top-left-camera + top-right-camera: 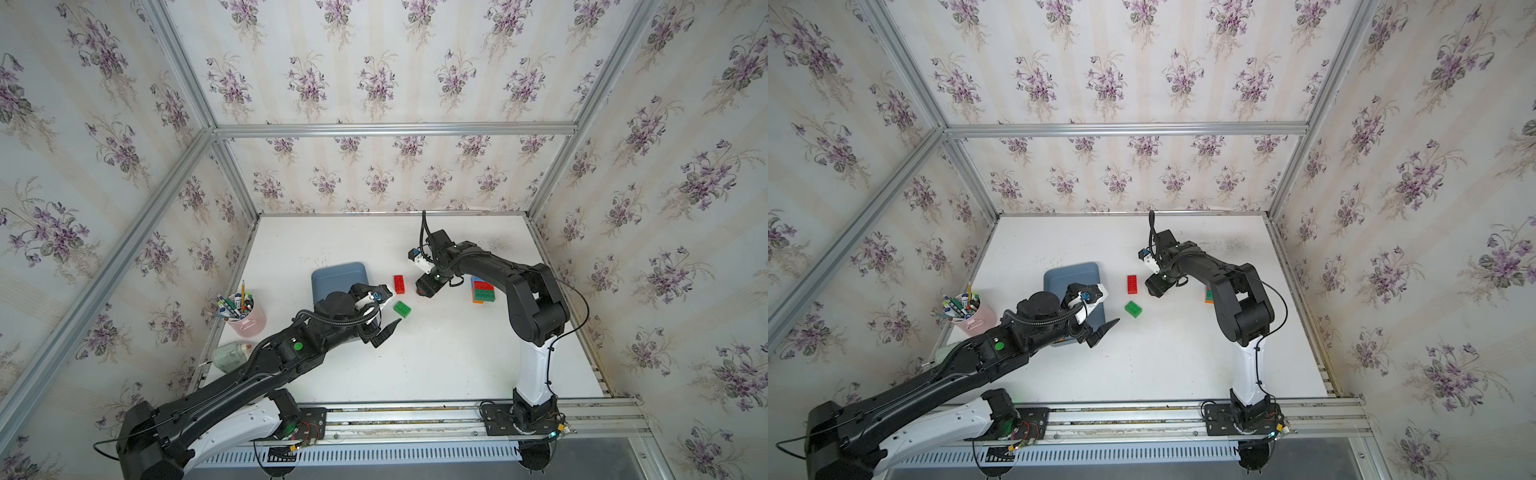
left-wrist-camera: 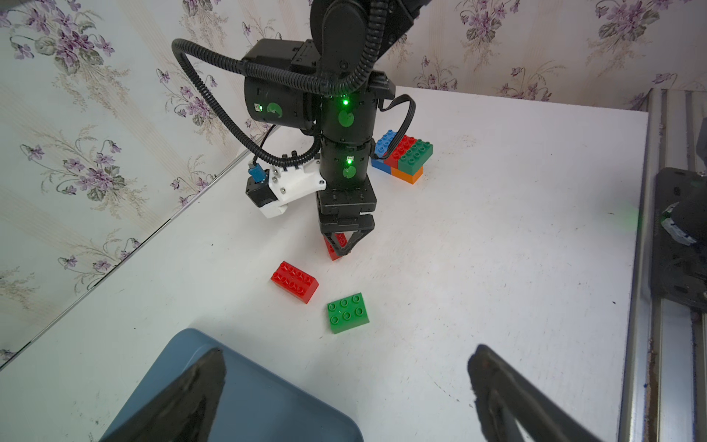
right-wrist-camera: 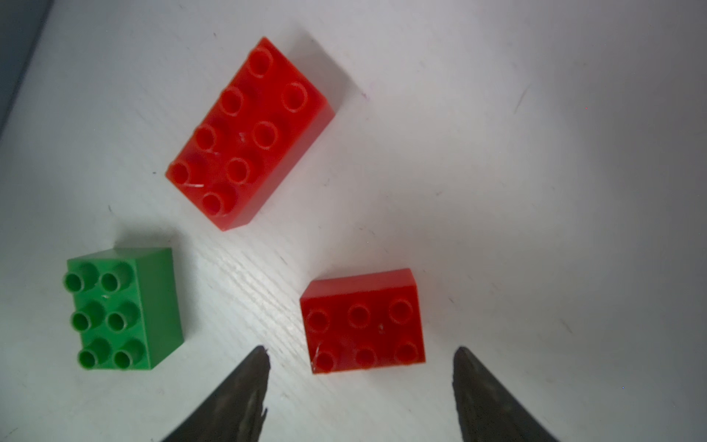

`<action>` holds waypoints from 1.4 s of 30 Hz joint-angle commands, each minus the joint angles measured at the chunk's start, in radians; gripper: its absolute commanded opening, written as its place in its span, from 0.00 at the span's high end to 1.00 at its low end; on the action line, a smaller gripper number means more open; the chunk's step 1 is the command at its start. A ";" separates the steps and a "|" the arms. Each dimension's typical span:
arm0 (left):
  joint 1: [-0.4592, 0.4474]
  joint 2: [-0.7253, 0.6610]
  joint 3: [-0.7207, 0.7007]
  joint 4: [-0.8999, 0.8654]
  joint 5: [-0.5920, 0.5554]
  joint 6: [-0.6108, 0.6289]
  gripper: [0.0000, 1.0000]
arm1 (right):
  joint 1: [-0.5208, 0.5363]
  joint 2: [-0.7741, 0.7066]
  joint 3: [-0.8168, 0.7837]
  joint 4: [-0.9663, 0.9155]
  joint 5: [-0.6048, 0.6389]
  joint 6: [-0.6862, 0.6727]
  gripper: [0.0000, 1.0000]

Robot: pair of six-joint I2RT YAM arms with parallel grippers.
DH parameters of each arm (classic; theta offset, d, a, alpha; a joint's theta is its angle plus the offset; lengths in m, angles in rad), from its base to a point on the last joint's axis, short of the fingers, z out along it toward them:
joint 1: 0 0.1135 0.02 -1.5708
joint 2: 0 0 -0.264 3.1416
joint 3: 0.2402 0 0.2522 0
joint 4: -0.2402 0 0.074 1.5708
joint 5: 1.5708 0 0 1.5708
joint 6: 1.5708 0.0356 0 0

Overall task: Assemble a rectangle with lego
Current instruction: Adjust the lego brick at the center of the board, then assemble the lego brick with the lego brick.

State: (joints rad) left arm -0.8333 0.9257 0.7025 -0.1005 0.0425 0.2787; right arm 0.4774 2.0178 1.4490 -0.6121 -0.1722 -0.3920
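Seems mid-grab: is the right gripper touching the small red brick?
Apart. Right wrist view: table shows between the right gripper fingertips and small red brick.

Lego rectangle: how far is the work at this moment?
Done: a joined block of blue, red, green and orange bricks. In hand: the right gripper, open, hovers over a small red brick without gripping it. To do: that brick, the long red brick and the green brick lie loose; the left gripper is open and empty.

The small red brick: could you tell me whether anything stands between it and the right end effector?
Nothing visible does. The small red brick lies between the right end effector's open fingers, with bare table either side; the green brick and long red brick sit apart.
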 commanded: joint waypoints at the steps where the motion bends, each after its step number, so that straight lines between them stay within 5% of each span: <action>1: 0.001 0.002 0.005 0.026 -0.015 0.007 0.00 | 0.004 0.021 0.013 0.011 0.013 0.013 0.25; 25: 0.000 0.006 0.009 0.016 -0.033 0.001 0.00 | 0.006 0.121 0.124 -0.067 0.113 0.190 0.53; 42: 0.000 -0.031 0.022 0.011 -0.296 -0.020 0.00 | 0.052 0.148 0.318 -0.096 0.030 0.697 0.62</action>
State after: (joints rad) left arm -0.8326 0.8997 0.7170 -0.1017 -0.1757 0.2703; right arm 0.5102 2.1464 1.7412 -0.6930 -0.1078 0.1844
